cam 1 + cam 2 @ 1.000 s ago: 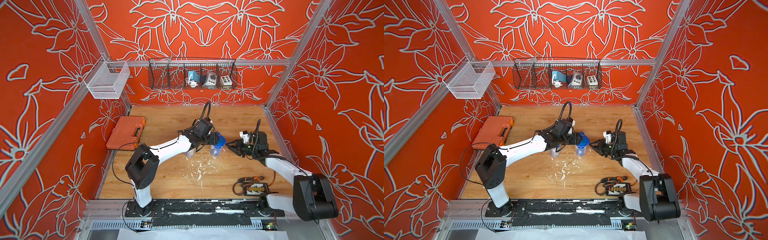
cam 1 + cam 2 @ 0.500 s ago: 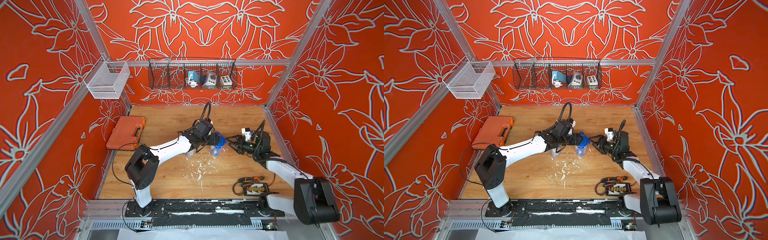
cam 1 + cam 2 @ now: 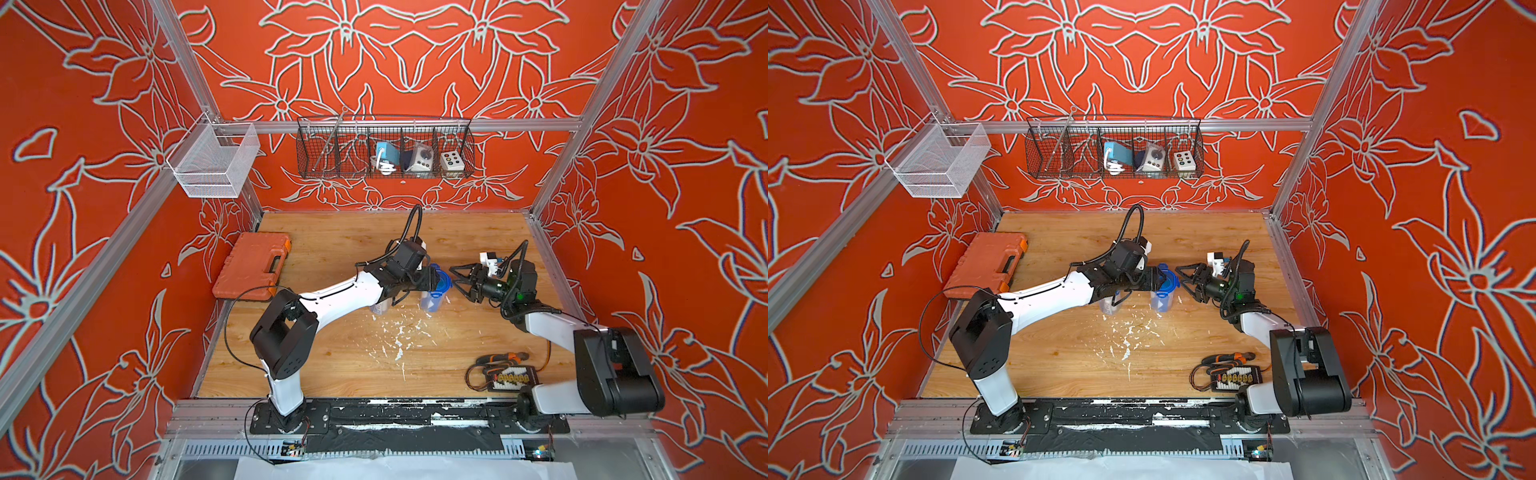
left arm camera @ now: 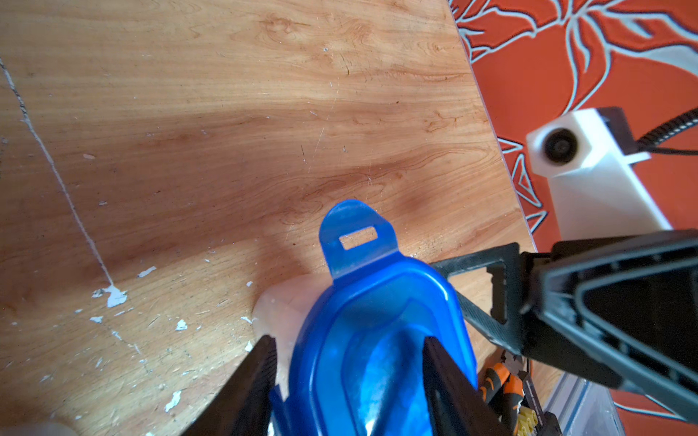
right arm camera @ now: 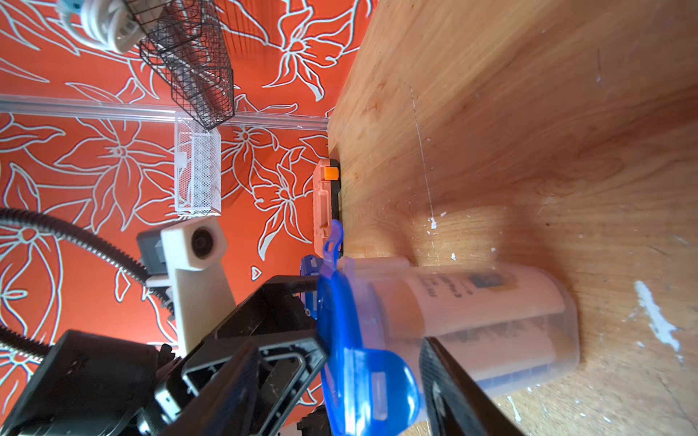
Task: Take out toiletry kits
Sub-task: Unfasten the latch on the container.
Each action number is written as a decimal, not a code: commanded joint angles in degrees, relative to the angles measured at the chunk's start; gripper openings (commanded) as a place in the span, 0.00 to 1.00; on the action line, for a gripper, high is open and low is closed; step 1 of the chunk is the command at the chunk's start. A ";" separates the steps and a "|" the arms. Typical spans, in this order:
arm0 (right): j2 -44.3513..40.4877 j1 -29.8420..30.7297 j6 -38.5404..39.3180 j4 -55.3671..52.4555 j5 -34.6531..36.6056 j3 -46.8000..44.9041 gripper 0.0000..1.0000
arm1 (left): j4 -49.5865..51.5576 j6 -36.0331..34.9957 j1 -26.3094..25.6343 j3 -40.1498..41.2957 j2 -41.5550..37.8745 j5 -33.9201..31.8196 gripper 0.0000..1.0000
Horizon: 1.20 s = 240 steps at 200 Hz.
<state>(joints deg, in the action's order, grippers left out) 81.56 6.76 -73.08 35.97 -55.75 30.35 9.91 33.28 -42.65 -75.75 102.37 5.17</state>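
Upright tub [image 5: 559,302]: left gripper [image 4: 347,341] pinched its blue lid [image 4: 377,302]; right gripper [image 3: 457,283], spread, sat just beside lid, opposite side; toiletry kit [image 5: 453,298] stood inside.

I cannot read any word, brand or number in these views. The nearest thing to text is on the white bottle [image 5: 472,302] inside the clear tub [image 5: 559,339], seen from my right wrist. Some lines of dark print [image 5: 447,292] and a small blue patch [image 5: 489,281] stand on its side, but they are too blurred through the plastic to spell out. In both top views the small box [image 3: 451,160] in the wire basket [image 3: 316,166] shows only coloured dots, too small to tell any letters.
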 commanded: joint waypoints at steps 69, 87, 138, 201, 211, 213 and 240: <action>-1.64 1.23 -3.16 3.35 -3.24 -0.49 0.59 | 13.30 -0.95 -0.68 3.72 3.81 -1.65 0.56; -4.14 1.06 0.10 -2.72 -2.39 0.43 0.54 | 13.03 -0.71 -0.68 4.41 3.66 -1.65 0.56; -7.44 -0.07 6.12 -13.55 -1.84 3.36 0.44 | 12.68 -0.70 -0.68 5.25 3.50 -1.83 0.56; -16.39 3.14 42.53 -68.39 24.68 13.87 0.51 | 13.29 -0.18 -0.68 -0.14 2.75 1.29 0.65; -17.38 4.78 43.11 -69.26 26.39 13.30 0.53 | 13.29 -0.26 -0.72 -1.33 2.84 2.23 0.66; -17.61 5.17 43.18 -69.38 26.85 13.15 0.53 | 13.29 -0.28 -0.69 -1.60 2.88 2.37 0.66; -18.84 10.50 42.64 -69.52 31.74 13.46 0.60 | 13.49 -0.99 -0.62 -3.51 2.93 2.50 0.69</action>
<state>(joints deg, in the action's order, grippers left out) 63.59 13.72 -35.38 -26.24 -32.27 43.66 14.96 33.65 -42.87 -78.81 102.96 7.57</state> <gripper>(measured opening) 0.579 0.677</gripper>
